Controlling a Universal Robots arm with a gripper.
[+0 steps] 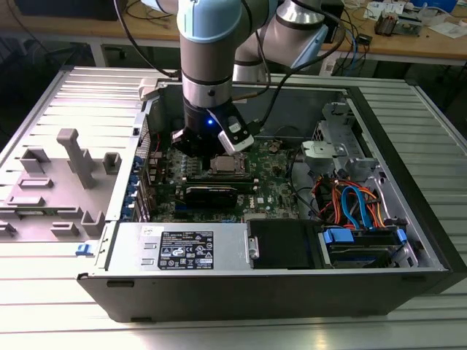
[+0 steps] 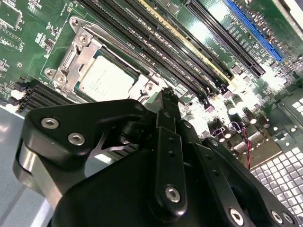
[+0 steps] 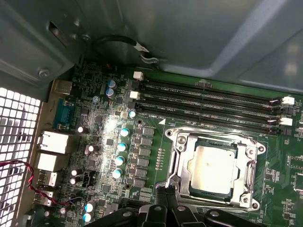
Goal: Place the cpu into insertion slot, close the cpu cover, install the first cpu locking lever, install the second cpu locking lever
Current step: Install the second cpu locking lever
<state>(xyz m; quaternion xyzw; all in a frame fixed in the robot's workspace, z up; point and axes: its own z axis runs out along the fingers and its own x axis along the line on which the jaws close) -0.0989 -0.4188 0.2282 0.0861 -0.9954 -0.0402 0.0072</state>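
Hovering: gripper (image 2: 165,101) closed, empty | cpu (image 3: 211,169) seated | cpu cover (image 3: 181,161) edge hidden

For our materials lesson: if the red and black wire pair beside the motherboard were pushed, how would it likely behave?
The red and black wire pair would probably flex, not resist, since it runs in loose curves. It looks thin, so likely light. It would likely spring back partly, as one end seems plugged into the motherboard.

Cpu (image 3: 211,169) inside cpu cover (image 3: 181,163) (on motherboard (image 3: 156,118)), beside memory slots (image 3: 208,101)
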